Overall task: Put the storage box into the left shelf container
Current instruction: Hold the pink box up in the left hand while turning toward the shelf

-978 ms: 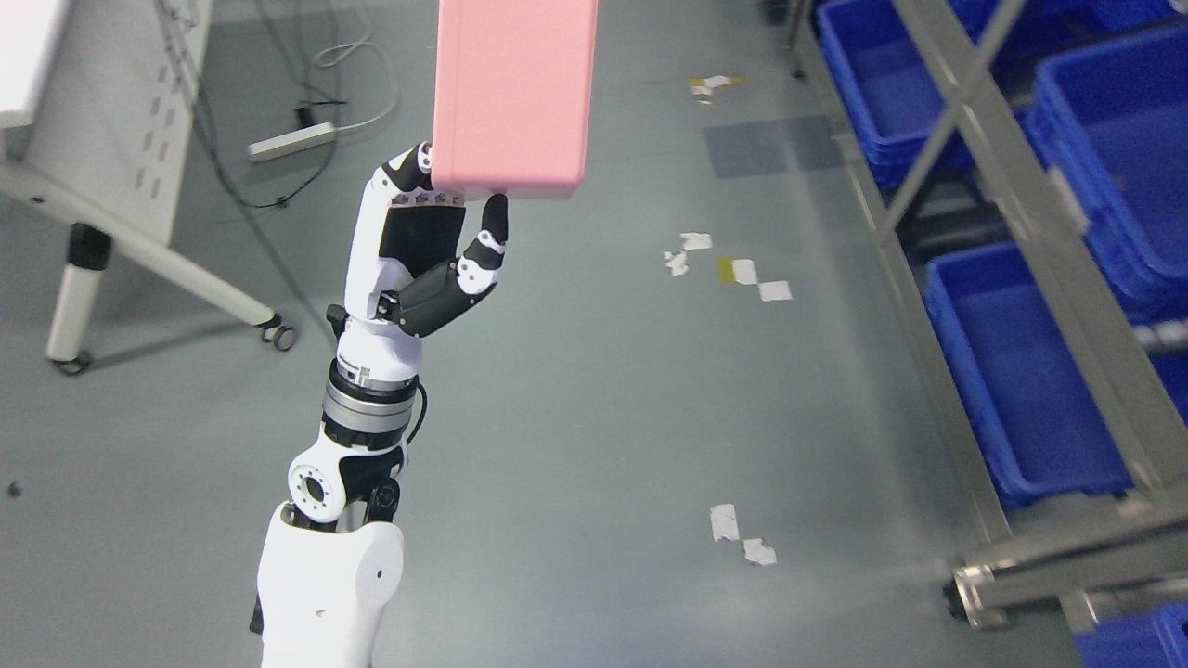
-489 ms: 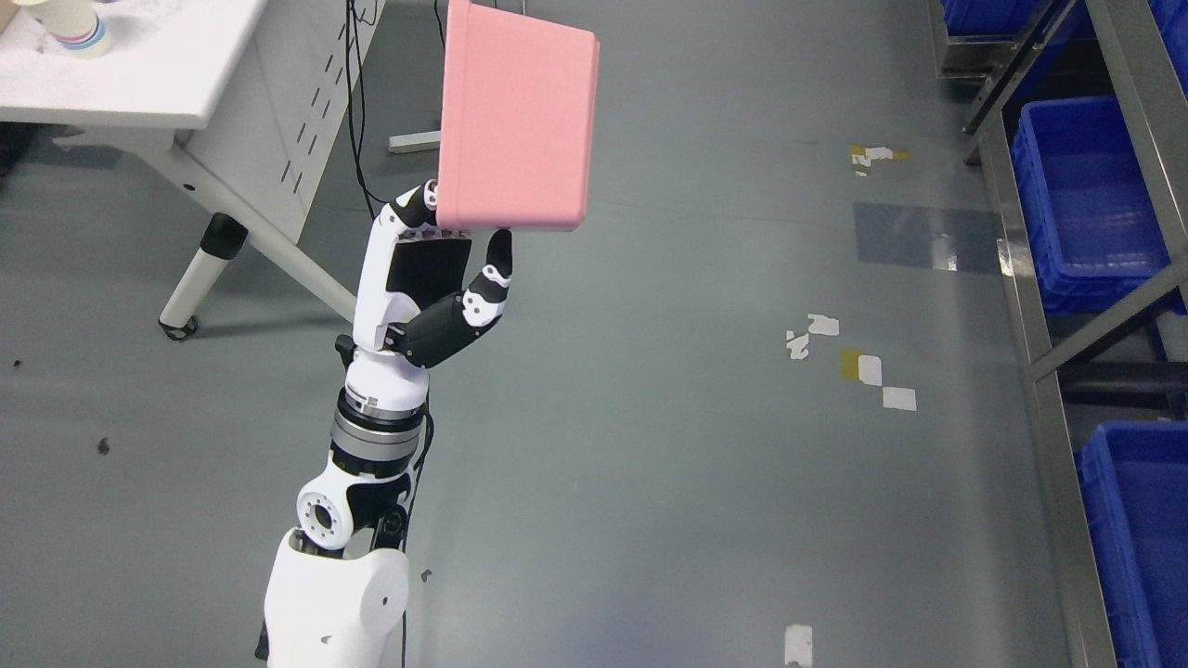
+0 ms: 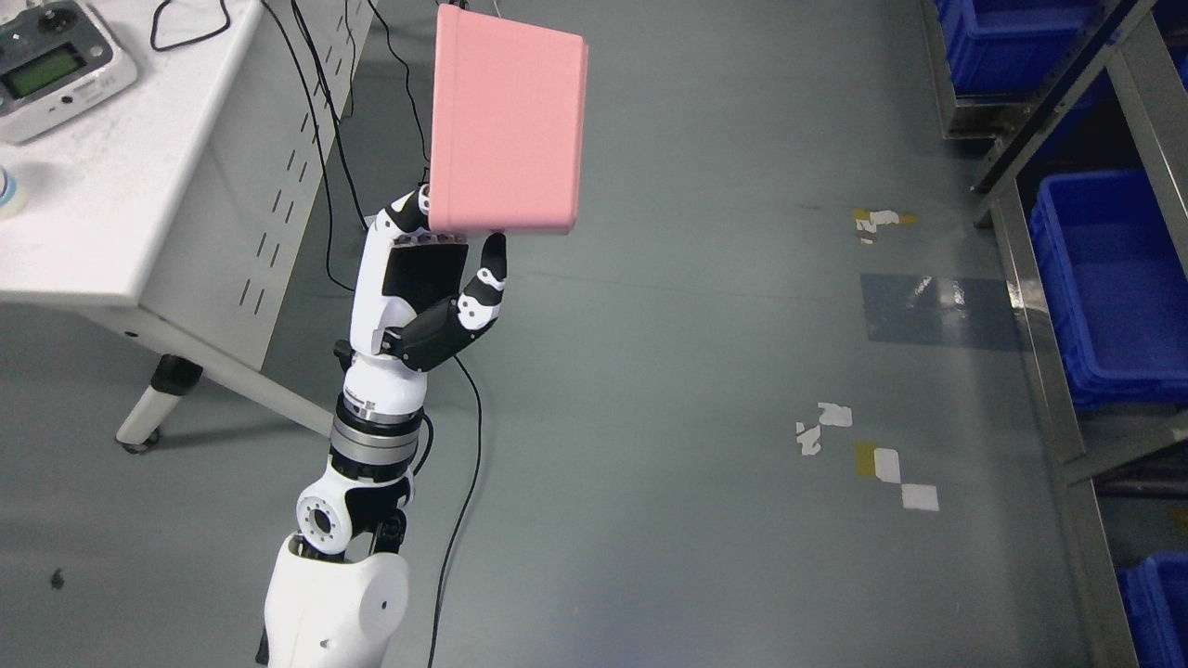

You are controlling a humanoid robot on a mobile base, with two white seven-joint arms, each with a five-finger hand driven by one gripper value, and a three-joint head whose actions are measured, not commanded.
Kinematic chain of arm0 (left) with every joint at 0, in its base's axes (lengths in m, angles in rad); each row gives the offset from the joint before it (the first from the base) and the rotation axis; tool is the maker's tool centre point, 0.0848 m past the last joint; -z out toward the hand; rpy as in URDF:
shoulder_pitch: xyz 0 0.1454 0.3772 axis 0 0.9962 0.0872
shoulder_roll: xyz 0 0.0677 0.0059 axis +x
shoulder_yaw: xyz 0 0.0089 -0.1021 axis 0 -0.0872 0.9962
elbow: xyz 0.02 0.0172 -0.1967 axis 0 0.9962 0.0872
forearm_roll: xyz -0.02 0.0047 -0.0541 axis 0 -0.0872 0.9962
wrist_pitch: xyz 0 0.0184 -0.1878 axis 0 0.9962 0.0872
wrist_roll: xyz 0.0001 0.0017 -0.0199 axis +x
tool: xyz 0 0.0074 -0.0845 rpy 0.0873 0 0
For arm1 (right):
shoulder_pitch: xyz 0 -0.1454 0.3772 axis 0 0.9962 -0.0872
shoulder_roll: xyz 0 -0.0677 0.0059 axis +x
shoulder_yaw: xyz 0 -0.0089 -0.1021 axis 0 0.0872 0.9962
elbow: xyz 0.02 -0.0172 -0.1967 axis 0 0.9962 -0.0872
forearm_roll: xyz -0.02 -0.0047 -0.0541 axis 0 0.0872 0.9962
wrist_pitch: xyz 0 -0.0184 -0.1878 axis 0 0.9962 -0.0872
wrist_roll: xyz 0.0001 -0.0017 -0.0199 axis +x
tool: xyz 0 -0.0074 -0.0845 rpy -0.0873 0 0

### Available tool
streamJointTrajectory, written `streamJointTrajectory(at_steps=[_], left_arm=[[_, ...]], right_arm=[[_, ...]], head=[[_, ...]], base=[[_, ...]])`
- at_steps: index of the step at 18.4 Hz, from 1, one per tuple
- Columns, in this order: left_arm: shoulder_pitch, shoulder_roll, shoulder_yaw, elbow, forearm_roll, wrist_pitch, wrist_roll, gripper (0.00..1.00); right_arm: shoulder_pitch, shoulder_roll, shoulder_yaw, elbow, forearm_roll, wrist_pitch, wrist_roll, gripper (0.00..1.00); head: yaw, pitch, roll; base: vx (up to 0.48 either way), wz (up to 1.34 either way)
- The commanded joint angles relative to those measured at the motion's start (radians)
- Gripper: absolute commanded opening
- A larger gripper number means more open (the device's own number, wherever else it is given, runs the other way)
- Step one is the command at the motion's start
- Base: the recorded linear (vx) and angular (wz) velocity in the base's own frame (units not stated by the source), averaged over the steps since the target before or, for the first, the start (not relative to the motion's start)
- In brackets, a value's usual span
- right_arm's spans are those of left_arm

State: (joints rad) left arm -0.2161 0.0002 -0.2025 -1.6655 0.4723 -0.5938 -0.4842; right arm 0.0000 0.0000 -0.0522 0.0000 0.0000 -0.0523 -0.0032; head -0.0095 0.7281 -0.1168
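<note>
Pink rectangular plastic storage box [image 3: 506,125] stands lengthwise above left hand [image 3: 422,283], fingers clamped on its bottom edge; blue shelf bins [image 3: 1109,288] far right.

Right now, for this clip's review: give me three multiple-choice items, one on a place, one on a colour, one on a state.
1. Where do the blue bins sit?
A. on the white table
B. in the metal shelf at the right
C. on the floor at the left

2. What colour is the storage box?
A. pink
B. green
C. yellow

3. What is the left hand doing?
A. hanging open
B. holding the storage box
C. resting on the table

Key: 1 B, bins lie within the shelf frame; 2 A, plainly pink; 3 B, fingers clasp its lower edge.
</note>
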Motion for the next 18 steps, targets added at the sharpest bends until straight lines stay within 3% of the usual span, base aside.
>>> streamJointTrajectory(at_steps=[1,8,18], left_arm=[[0.004,0.017,-0.005,0.004,0.009,0.0,-0.001,0.02],[0.018,0.017,-0.015,0.006,0.023,0.0,-0.002,0.02],[0.156,0.017,-0.08,0.053,0.023,-0.05,-0.074,0.02]], right_arm=[[-0.003,-0.017,0.0,-0.017,-0.021,0.002,0.0,1.0],[-0.003,-0.017,0.0,-0.017,-0.021,0.003,0.0,1.0],[-0.003,-0.017,0.0,-0.017,-0.021,0.002,0.002,1.0]], head=[[0.0,0.0,0.0],[0.0,0.0,0.0],[0.0,0.0,0.0]], base=[[0.468,-0.03],[0.536,0.02],[0.568,-0.19]])
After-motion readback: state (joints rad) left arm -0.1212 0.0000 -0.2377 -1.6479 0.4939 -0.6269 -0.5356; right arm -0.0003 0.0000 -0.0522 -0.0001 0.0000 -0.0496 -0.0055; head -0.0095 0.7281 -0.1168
